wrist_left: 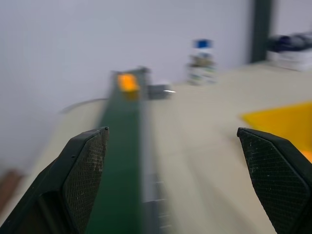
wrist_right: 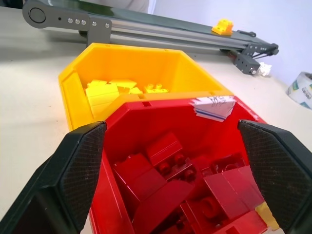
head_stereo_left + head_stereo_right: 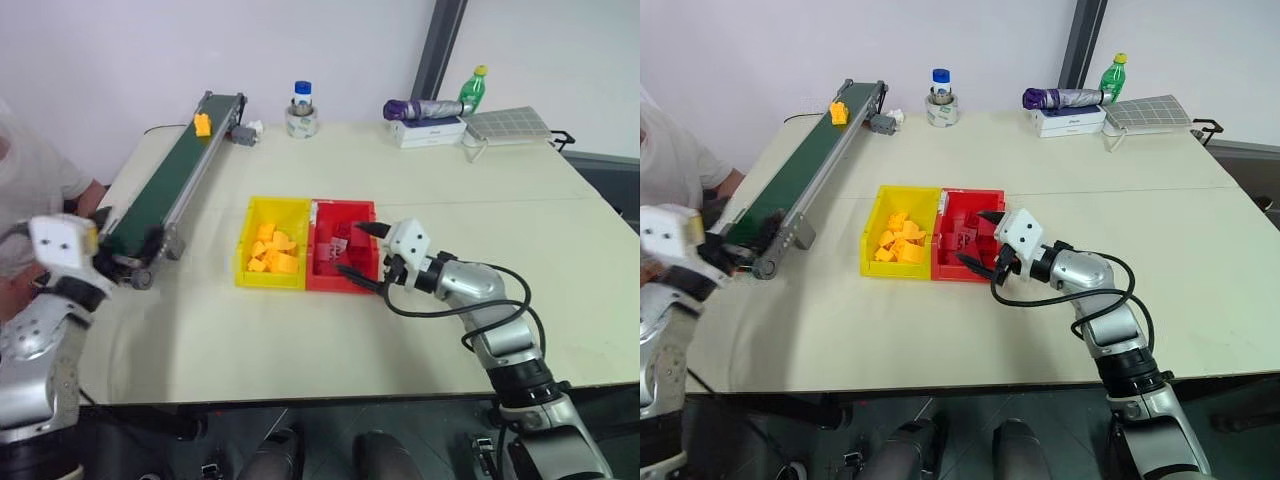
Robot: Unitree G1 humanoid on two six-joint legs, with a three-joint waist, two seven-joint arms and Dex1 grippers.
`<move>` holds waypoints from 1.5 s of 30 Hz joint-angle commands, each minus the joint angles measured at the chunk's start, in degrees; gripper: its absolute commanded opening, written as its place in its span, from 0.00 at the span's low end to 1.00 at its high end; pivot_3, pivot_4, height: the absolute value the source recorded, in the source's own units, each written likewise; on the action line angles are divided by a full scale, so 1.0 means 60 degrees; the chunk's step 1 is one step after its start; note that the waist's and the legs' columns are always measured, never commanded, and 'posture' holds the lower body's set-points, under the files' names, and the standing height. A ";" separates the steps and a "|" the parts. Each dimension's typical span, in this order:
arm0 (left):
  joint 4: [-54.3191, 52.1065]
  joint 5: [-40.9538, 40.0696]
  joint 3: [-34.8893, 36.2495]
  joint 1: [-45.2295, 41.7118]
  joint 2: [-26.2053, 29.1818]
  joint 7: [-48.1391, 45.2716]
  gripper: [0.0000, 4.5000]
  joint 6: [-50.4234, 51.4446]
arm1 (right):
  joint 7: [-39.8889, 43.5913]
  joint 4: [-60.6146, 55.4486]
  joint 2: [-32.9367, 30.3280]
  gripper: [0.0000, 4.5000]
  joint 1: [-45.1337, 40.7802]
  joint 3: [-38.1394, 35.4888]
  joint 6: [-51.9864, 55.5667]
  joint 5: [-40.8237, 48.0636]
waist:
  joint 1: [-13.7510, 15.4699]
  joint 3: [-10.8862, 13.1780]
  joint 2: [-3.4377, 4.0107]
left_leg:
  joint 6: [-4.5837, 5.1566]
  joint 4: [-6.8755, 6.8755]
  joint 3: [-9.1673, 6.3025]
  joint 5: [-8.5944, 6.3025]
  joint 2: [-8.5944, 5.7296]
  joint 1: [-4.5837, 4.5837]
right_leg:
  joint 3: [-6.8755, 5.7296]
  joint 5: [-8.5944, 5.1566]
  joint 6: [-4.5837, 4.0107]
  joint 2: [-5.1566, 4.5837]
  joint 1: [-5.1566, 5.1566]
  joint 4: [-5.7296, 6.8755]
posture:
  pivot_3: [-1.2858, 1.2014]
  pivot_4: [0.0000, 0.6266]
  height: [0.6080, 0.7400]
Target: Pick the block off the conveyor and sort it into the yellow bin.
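Yellow block (image 3: 203,124) riding the far end of the conveyor (image 3: 172,178).
We hold both grippers' fingers wide and empty: left gripper (image 3: 128,262) beside the conveyor's near end, right gripper (image 3: 358,249) over the red bin (image 3: 343,209).

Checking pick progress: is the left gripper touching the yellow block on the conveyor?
Apart. In the left wrist view the block sits far up the conveyor, well beyond the open left gripper.

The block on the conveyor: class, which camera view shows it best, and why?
The right wrist view: the block shows sharp and unobstructed on the conveyor, its studded top discernible. Both eye views show it small at the belt's far end. The left wrist view shows it as an orange blur.
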 commanded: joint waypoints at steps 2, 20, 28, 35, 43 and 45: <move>-0.0837 0.0298 0.0186 0.0648 -0.0683 0.0851 0.99 -0.0412 | 0.0068 -0.0090 0.0086 1.00 -0.0226 0.0014 -0.0256 0.0057 | 0.0037 -0.0001 -0.0001 | 0.0000 0.0002 0.0000 0.0000 -0.0001 0.0000 | -0.0002 0.0000 0.0000 -0.0001 0.0006 -0.0004 | 0.52 0.24 1.00; -0.0488 0.0211 -0.0162 0.0560 -0.1188 0.1626 0.99 -0.0057 | 0.0097 -0.0100 0.0141 1.00 -0.0228 0.0003 -0.0246 0.0031 | 0.0014 -0.0002 -0.0002 | 0.0000 0.0003 0.0003 -0.0001 0.0001 0.0001 | -0.0008 0.0000 0.0000 -0.0001 0.0006 -0.0004 | 0.52 0.24 1.00; 0.0412 0.0462 -0.0277 -0.0403 -0.0870 0.1828 0.99 0.0347 | 0.0031 -0.0111 0.0188 1.00 -0.0213 0.0031 -0.0223 0.0027 | 0.0022 -0.0002 -0.0002 | 0.0000 0.0003 -0.0001 -0.0001 0.0001 0.0002 | -0.0009 0.0001 0.0001 0.0002 0.0006 -0.0001 | 0.52 0.24 1.00; 0.1919 0.0744 -0.0743 -0.2172 -0.0197 0.1839 0.99 0.0794 | 0.0011 -0.0134 0.0204 1.00 -0.0219 0.0027 -0.0197 0.0017 | 0.0016 -0.0002 -0.0003 | 0.0000 0.0006 0.0000 0.0000 -0.0001 0.0001 | -0.0010 0.0004 0.0006 0.0002 0.0006 -0.0002 | 0.52 0.24 1.00; 0.4772 0.1210 -0.1295 -0.4661 0.0489 0.1473 0.99 0.0407 | -0.0072 -0.0274 0.0175 1.00 -0.0192 0.0038 -0.0096 0.0012 | 0.0005 -0.0002 -0.0005 | 0.0000 0.0006 -0.0002 0.0001 -0.0001 0.0000 | -0.0015 0.0023 0.0041 0.0006 0.0004 -0.0001 | 0.52 0.24 1.00; 0.5458 0.1449 -0.1560 -0.5177 0.0591 0.1382 0.99 0.0427 | -0.0087 -0.0274 0.0146 1.00 -0.0179 0.0041 -0.0114 -0.0019 | 0.0005 -0.0003 -0.0006 | 0.0000 0.0007 -0.0001 0.0001 -0.0002 0.0000 | -0.0015 0.0024 0.0043 0.0005 0.0005 -0.0001 | 0.52 0.24 1.00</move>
